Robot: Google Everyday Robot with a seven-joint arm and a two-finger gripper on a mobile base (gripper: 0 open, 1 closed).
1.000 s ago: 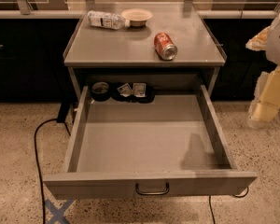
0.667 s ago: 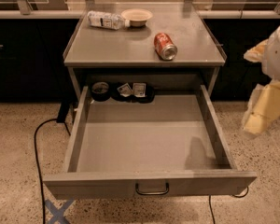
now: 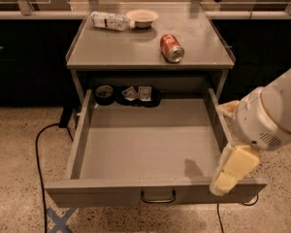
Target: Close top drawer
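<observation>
The drawer (image 3: 145, 149) is pulled far out from under the tabletop (image 3: 136, 47), and most of its floor is bare. Some small dark things sit at its back. Its handle (image 3: 158, 197) is in the middle of the front. The gripper (image 3: 228, 176) hangs by the drawer's front right corner, below the white arm (image 3: 271, 115). It is open. On the tabletop are a red can (image 3: 171, 48), a bottle (image 3: 110, 21) lying down and a bowl (image 3: 142, 17)
</observation>
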